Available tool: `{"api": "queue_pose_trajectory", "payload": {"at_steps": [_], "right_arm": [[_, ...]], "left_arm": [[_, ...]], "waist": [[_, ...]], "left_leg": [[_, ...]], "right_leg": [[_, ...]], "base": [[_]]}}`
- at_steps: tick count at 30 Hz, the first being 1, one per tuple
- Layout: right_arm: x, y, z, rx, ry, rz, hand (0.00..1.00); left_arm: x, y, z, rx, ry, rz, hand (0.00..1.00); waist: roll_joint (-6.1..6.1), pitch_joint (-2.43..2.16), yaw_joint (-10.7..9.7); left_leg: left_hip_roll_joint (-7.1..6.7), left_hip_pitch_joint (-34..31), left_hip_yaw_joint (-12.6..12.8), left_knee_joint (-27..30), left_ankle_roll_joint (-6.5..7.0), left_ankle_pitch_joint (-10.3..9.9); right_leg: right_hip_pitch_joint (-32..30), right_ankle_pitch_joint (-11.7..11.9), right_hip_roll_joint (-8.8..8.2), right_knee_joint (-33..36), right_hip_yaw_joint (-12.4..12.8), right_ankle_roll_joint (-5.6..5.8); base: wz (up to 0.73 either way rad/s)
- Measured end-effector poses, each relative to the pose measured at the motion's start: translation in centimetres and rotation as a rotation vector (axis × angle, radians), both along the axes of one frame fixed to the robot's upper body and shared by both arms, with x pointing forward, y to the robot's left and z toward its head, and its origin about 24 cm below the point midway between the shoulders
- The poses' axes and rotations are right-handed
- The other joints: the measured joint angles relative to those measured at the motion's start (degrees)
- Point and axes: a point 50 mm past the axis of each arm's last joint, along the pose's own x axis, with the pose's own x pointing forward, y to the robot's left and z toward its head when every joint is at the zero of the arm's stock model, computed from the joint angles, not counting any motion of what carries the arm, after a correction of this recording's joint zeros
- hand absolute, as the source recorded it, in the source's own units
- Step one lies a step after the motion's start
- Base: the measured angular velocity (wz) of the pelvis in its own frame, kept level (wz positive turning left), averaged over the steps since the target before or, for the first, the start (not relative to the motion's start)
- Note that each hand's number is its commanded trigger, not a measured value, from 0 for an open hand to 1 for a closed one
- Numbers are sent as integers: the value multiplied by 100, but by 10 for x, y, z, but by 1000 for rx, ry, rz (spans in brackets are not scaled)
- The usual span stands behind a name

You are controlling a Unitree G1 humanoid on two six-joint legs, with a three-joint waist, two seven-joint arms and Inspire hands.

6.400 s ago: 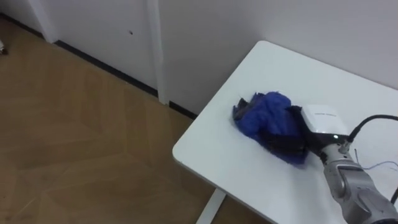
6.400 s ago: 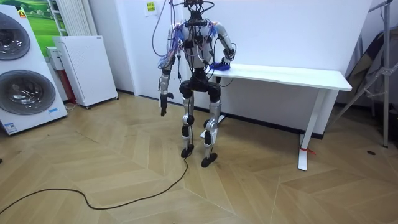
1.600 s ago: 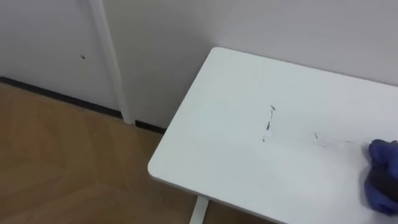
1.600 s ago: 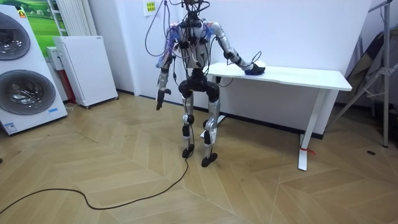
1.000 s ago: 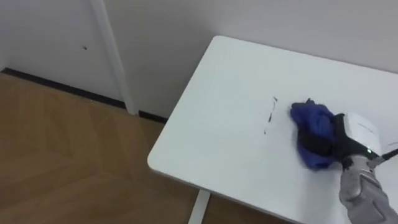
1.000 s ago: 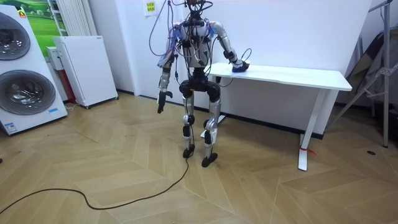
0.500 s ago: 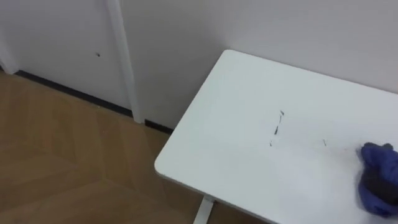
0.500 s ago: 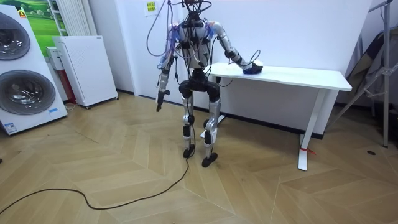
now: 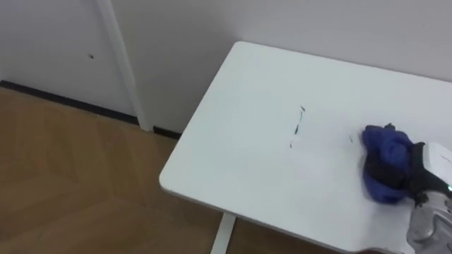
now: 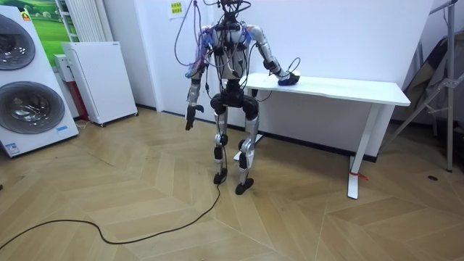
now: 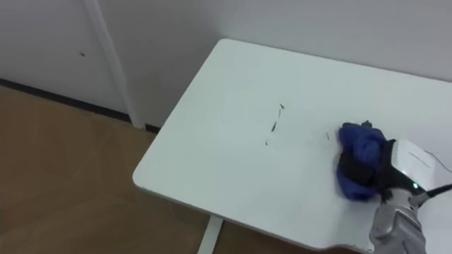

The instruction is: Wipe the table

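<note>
Watching my right robot hand [image 11: 361, 171], I am seeing its dark fingers gripping the blue cloth [image 11: 355, 143], tips sinking into the folds, on the table [image 11: 226, 99] near faint marks [image 11: 273, 125]. My left robot hand [image 10: 190, 114] is hanging beside the hip; I cannot tell its grip.

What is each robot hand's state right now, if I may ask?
Left robot hand: cannot tell.
Right robot hand: closed on crumpled blue cloth.
</note>
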Motion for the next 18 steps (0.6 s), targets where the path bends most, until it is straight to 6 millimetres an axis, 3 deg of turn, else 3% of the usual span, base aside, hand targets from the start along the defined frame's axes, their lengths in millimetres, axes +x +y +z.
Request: {"api": "queue_pose_trajectory", "payload": {"at_steps": [1,3,7,11,14,15,16,18], "right_arm": [[-3,-1,-1,6,-1,-7,100],[-21,-11,-7,21,7,-54,100],[-49,-27,-13,-11,47,-122,100],[-48,-26,-15,-1,64,-146,100],[-24,-15,-11,3,52,-144,100],[-8,-6,-8,11,46,-125,100],[12,10,-6,22,45,-63,100],[41,39,1,35,35,59,100]], "left_arm": [[0,1,0,4,-6,3,0],[-1,8,3,26,-13,27,0],[-3,15,5,53,-3,22,0],[7,14,4,47,-25,8,0],[19,5,-2,28,-29,-31,0],[22,1,-4,16,-27,-40,0],[26,-2,-6,7,-24,-44,0],[36,0,-7,10,-35,-43,0]], "waist": [[-13,-5,-28],[-96,-78,-80],[-177,-115,-81],[-156,-118,-21],[-10,-90,220],[97,-73,379],[165,-37,466],[191,-8,532]], "left_leg": [[-13,30,-4,-10,4,-2],[-67,94,-20,-47,44,-16],[-153,260,-10,-26,121,-70],[-144,290,73,65,167,-159],[-10,268,305,226,158,-297],[75,226,347,334,151,-384],[160,144,364,487,147,-469],[220,-36,375,647,155,-529]], "right_leg": [[39,-5,-7,-17,0,9],[164,-32,-58,-78,-109,56],[383,-78,-138,-81,-130,134],[418,-77,-161,-46,-74,165],[249,-76,-136,242,26,166],[72,-75,-130,434,4,164],[-106,-58,-159,635,-78,134],[-414,-77,-197,899,-129,81]], "base": [[26],[30],[13],[-12],[-62],[-117],[-119],[-79]]}}
